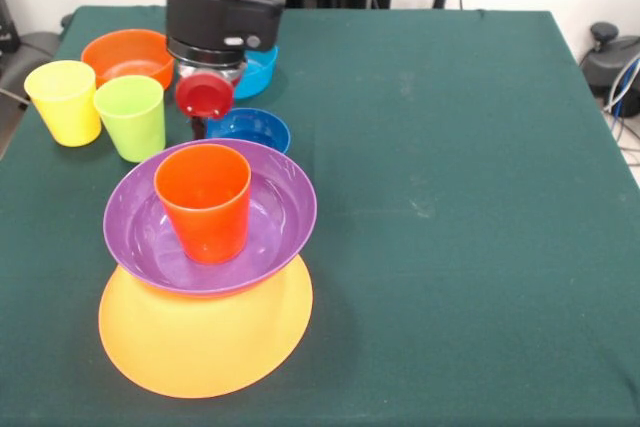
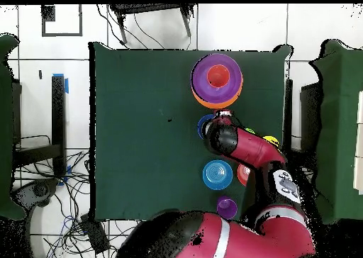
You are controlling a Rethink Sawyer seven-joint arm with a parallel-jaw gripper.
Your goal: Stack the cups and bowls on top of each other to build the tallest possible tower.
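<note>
The tower stands at the front left. The orange-red cup [image 1: 203,202] stands upright in the wide purple bowl [image 1: 270,222], which rests on the very large yellow-orange bowl [image 1: 205,342]. The tower also shows in the overhead view [image 2: 217,81]. My gripper [image 1: 202,119] hangs just behind the tower, over the left edge of the dark blue bowl [image 1: 250,129]. It shows in the overhead view [image 2: 221,119] too. I cannot tell whether it is open or shut. A yellow cup [image 1: 65,102] and a lime green cup [image 1: 132,117] stand at the left.
An orange bowl [image 1: 127,55] and a light blue bowl [image 1: 258,72] sit behind the gripper. The purple cup [image 2: 227,207] stands near the robot's base and is hidden by the arm in the front view. No lime green bowl shows.
</note>
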